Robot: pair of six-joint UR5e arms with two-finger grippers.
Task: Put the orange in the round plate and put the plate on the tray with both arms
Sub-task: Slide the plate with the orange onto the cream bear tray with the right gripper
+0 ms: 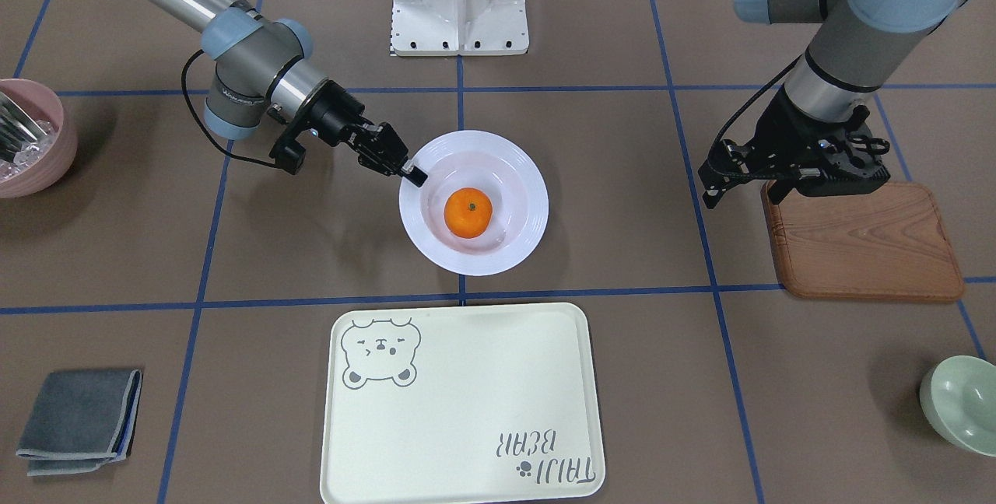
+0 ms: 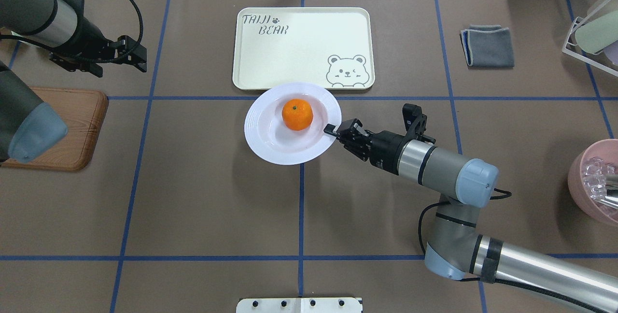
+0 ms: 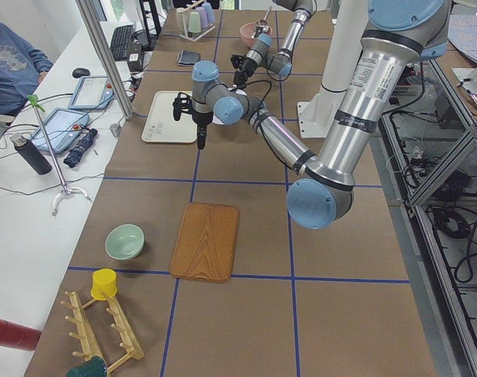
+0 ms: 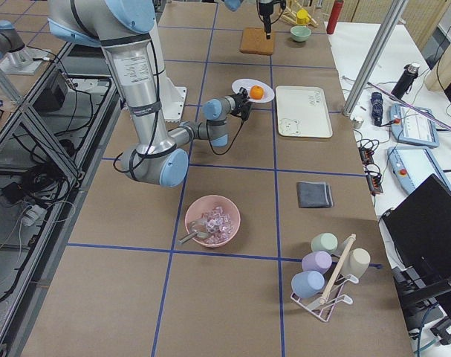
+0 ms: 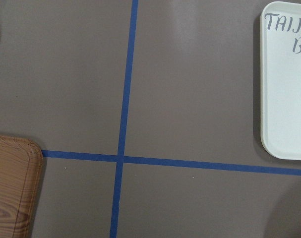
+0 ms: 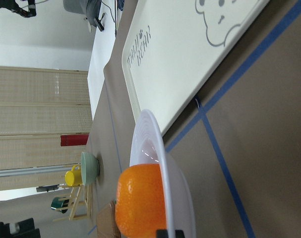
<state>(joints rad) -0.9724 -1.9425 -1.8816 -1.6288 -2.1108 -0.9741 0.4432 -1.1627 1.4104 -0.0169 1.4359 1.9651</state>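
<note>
The orange (image 1: 468,212) sits in the sunken centre of the white round plate (image 1: 513,243), which looks slightly raised off the table, just short of the cream tray (image 1: 467,411). My right gripper (image 1: 415,174) is shut on the plate's rim, on the side facing the robot's right. In the right wrist view the plate rim (image 6: 165,163) shows edge-on with the orange (image 6: 140,198) behind it and the tray (image 6: 180,54) beyond. My left gripper (image 1: 712,177) hangs open and empty beside the wooden board, far from the plate.
A brown wooden board (image 1: 860,243) lies under the left arm. A pink bowl (image 1: 31,138) and a folded grey cloth (image 1: 78,420) are on the robot's right side, and a pale green bowl (image 1: 961,403) is at the far left corner. The white robot base (image 1: 459,2) stands behind the plate.
</note>
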